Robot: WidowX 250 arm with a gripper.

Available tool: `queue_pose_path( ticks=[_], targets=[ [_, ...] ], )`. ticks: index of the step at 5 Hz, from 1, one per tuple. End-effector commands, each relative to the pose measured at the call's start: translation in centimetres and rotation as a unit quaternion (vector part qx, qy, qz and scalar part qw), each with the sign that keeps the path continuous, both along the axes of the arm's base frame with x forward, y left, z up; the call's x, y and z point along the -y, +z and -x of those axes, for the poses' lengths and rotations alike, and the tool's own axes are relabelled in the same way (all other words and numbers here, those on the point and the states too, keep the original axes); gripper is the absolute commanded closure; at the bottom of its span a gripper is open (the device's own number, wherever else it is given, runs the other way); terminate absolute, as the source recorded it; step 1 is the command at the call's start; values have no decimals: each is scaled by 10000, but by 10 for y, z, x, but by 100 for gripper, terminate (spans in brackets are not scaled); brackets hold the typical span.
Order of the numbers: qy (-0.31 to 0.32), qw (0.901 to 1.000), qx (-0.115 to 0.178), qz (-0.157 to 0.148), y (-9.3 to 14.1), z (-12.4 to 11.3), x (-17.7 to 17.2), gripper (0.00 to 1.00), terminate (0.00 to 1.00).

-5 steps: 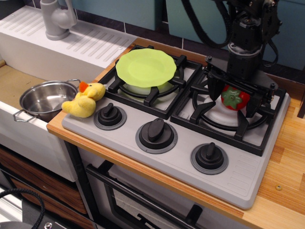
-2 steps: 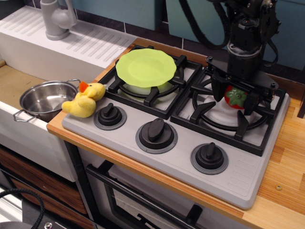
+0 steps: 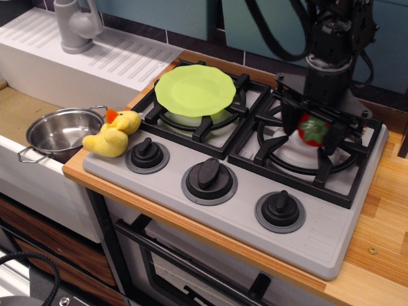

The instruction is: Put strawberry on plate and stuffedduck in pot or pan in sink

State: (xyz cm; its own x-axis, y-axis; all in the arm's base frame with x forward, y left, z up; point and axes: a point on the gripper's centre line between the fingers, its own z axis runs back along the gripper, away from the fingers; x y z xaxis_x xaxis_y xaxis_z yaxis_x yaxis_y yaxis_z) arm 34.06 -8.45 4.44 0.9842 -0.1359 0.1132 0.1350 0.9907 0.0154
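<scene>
Strawberry gripped between the hand's fingers (over right burner).

Black robot arm with looping black cables, blocky wrist, black two-fingered pincer.

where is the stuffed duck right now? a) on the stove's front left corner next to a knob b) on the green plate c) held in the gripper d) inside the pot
a: the stuffedduck lies on the grey stove top at its front left corner beside the leftmost knob, outside the pot, which sits empty in the sink.
</scene>
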Motion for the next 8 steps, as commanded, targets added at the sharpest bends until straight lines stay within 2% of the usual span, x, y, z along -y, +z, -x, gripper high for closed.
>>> queue_pose_path(
  ticks=[1, 3, 4, 5, 8],
  targets=[
    [157, 9997, 212, 22, 59, -2, 10, 100, 0],
    [89, 9999, 52, 3, 74, -3, 4, 100, 0],
    [-80, 10000, 2, 46, 76, -12, -12, 100, 0],
    [-233, 9997, 82, 90, 67, -20, -33, 100, 0],
    [-449, 9986, 214, 199, 46, -22, -90, 100, 0]
  ],
)
